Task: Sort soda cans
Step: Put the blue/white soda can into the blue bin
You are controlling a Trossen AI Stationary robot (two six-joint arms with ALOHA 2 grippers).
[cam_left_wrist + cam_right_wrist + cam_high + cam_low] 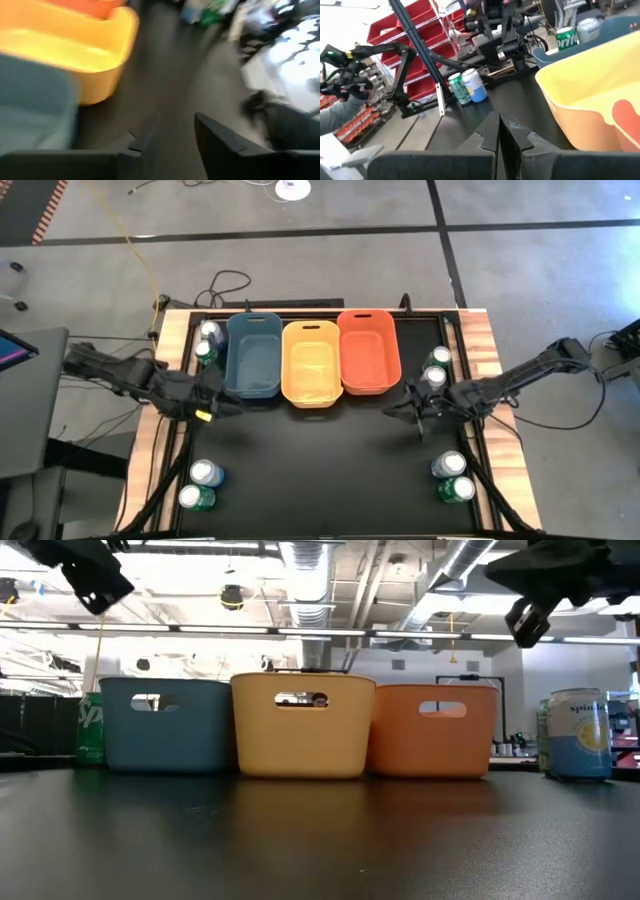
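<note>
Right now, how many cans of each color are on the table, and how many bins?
Blue-silver cans: 4, for example one at the near left
Green cans: 4, for example one at the near right
Bins: 3: blue bin, yellow bin, orange bin
Total: 11 things, 8 of them cans

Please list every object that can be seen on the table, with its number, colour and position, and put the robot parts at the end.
Small metal soda cans: eight, four blue-silver and four green, in pairs at the table's four corners; far left pair, far right pair, near left pair, near right pair.
Blue plastic bin: one, far edge, leftmost.
Yellow plastic bin: one, middle.
Orange plastic bin: one, rightmost.
Black table: one.
Left gripper: near the blue bin, holds nothing.
Right gripper: shut, empty, near the orange bin.
</note>
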